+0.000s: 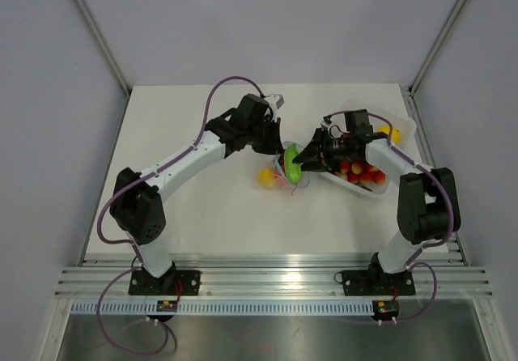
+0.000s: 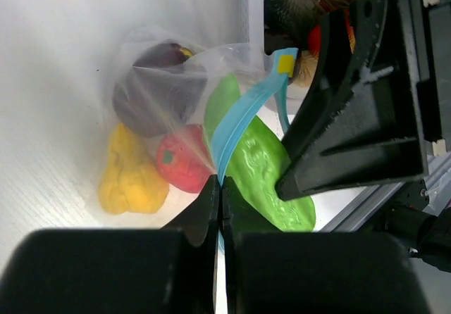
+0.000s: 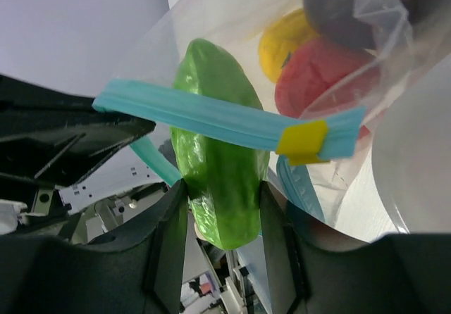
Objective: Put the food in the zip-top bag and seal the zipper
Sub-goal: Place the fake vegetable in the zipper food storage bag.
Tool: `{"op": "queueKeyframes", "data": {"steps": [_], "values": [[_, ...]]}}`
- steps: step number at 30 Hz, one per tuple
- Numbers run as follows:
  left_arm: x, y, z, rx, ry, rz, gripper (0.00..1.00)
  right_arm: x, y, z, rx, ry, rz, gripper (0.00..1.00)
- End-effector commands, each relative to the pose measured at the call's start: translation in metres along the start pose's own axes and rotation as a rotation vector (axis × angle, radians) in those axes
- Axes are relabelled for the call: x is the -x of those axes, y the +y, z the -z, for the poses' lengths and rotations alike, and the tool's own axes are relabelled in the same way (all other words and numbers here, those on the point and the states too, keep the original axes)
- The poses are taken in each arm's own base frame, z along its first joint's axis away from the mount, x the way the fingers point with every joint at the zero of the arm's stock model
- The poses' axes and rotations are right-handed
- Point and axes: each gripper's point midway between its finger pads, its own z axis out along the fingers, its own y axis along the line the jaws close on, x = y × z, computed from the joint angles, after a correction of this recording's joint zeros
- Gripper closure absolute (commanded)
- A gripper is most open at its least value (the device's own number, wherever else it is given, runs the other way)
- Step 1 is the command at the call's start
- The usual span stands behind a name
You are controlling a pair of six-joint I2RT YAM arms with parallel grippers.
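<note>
Left pincer [image 2: 220,187] closed on blue-teal zipper strip [image 2: 243,117] of clear floppy bag [image 2: 158,74], centre of white counter [image 1: 210,215]. Right pincer [image 3: 222,205] clamps long green plastic toy vegetable [image 3: 215,131], long axis through the mouth, half inside.

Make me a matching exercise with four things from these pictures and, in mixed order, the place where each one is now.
Things:
1. green piece
2. zipper
3. maroon piece
4. clear tub

Places:
A. pinched by the left gripper
B. inside the zip-top bag
C. held by the right gripper
D. on the table, with red pieces in it

Pairs: 1-C, 2-A, 3-B, 4-D.
</note>
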Motion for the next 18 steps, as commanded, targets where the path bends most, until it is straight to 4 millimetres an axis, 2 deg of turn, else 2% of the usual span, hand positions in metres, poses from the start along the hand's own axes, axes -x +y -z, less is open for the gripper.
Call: {"op": "queueKeyframes", "data": {"steps": [1, 8, 14, 18], "values": [[0.022, -0.02, 0.021, -0.087, -0.09, -0.043, 1.0, 0.022, 0.017, -0.002, 0.012, -0.086, -0.009, 0.79], [0.014, -0.024, 0.021, -0.116, -0.066, -0.05, 1.0, 0.051, 0.027, 0.0, 0.017, -0.241, -0.081, 0.71], [0.009, -0.029, 0.024, -0.153, -0.053, -0.073, 1.0, 0.061, 0.029, -0.002, 0.034, -0.28, -0.151, 0.7], [0.006, -0.028, 0.024, -0.159, -0.045, -0.082, 1.0, 0.064, 0.04, -0.005, 0.107, -0.264, -0.163, 0.7]]}}
